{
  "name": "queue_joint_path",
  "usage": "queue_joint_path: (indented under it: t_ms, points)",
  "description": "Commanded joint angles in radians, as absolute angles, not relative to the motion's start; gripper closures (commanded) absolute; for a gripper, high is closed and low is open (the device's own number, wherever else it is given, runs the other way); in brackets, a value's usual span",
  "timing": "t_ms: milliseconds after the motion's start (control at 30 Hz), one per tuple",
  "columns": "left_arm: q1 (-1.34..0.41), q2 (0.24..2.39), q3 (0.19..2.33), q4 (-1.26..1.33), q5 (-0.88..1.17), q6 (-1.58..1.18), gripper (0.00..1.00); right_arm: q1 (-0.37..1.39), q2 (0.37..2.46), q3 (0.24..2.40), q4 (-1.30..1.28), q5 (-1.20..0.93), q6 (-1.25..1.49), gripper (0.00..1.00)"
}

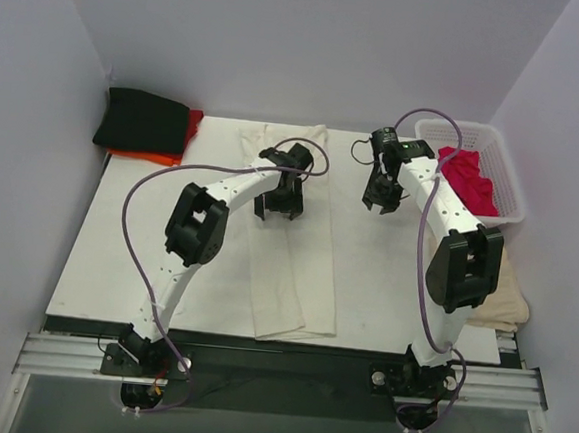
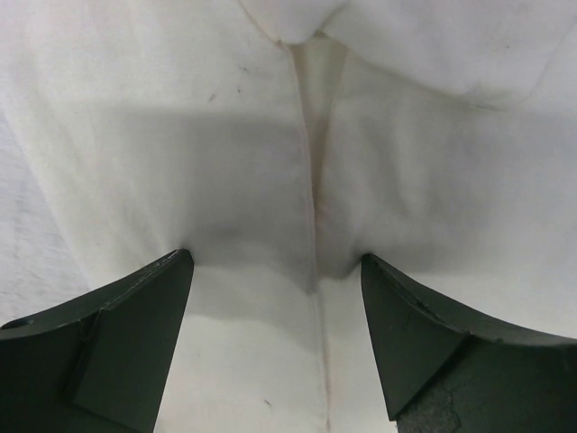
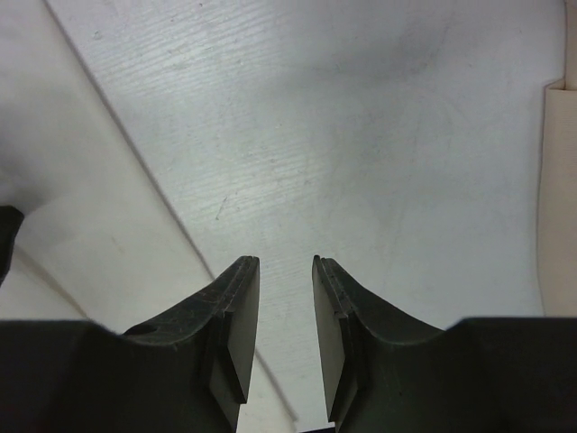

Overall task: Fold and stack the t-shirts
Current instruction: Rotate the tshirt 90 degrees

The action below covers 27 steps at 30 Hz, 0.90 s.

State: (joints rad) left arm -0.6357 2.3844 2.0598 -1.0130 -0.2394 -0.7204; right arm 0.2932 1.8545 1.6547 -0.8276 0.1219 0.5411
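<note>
A cream-white t-shirt (image 1: 295,277) is laid folded into a long strip mid-table, running far to near. A black one (image 1: 142,120) is stacked folded on an orange-red one (image 1: 154,156) far left. A crimson one (image 1: 468,180) is heaped far right.

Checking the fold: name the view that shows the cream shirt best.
Top external: the cream shirt shows at full length, a long folded strip. Left wrist gives only a close patch with a seam; right wrist only an edge at the left.

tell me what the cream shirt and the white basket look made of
Cream shirt: soft matte cloth, probably cotton knit; it creases, folds and shows a stitched seam. Basket: rigid white plastic by the look, smooth finish, moulded lattice walls holding their shape.
</note>
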Motion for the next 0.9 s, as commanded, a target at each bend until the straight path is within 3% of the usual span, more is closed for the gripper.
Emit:
queue_joint_path:
  t_ms: [0,333,867]
  points:
    - [-0.566,2.47,2.114,-1.108,-0.324,-0.669,0.14,0.285,1.801,1.649,-0.836,0.104,0.532,0.69]
    - [-0.517,2.52,2.253,-1.075,-0.261,-0.534,0.14,0.282,1.832,1.663,-0.836,0.069,0.531,0.69]
    - [-0.525,1.833,1.571,-0.876,-0.256,-0.552,0.13,0.526,1.74,1.488,-0.796,0.213,0.485,0.65]
